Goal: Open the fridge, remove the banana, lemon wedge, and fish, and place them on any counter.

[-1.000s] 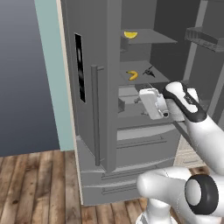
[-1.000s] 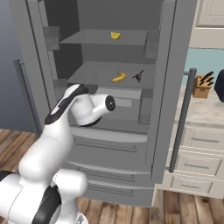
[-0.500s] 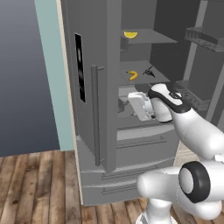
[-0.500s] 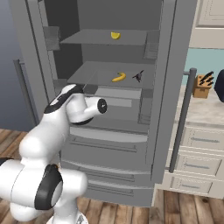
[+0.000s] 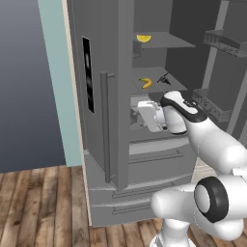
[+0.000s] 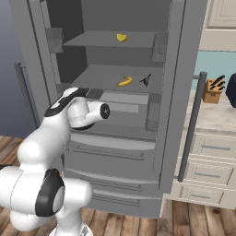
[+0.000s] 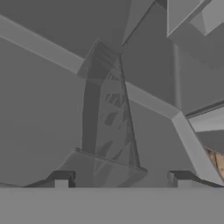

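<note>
The arm [image 5: 212, 144] is built of rounded, glossy white segments, joined by dark grey ring joints. A black band is seen on the wrist. The finger tips [image 7: 61, 179] are small, dark and blocky.

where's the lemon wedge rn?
The lemon wedge lies on the top shelf of the open fridge, one shelf above the banana and the fish; the left base view shows it too.

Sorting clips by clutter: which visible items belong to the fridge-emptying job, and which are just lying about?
Job:
- tall grey fridge, doors open
- curved yellow banana
- stubby yellow lemon wedge
- small dark fish
- beige marbled counter

Lying about:
- wooden knife block
</note>
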Motion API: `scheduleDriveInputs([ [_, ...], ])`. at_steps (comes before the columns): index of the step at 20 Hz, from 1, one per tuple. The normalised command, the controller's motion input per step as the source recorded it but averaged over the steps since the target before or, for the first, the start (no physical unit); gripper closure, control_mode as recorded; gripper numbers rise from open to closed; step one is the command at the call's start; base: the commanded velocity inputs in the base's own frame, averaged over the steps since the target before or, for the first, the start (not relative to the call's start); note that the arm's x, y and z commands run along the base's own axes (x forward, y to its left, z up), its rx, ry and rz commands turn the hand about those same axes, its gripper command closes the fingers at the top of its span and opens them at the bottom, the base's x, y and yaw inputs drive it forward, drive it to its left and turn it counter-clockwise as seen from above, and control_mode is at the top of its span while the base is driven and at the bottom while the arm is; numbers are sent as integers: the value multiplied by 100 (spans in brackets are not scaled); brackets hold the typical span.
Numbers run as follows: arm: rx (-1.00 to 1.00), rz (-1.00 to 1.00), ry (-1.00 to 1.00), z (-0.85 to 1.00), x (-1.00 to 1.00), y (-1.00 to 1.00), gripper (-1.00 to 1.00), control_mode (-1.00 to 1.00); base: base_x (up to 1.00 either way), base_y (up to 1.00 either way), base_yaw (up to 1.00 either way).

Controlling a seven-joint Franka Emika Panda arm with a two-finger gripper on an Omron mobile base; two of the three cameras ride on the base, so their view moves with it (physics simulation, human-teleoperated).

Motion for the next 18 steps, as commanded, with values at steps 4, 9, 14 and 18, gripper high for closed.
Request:
scheduleDriveInputs([
  [4,0,5,0,-15,5,78,-100,-100,0,0,0],
  [9,0,15,0,-26,30,100,-100,-100,0,0,0],
  [14,-4,17,0,-27,49,100,-100,-100,0,0,0],
  [18,-13,15,0,-29,35,100,-100,-100,0,0,0],
])
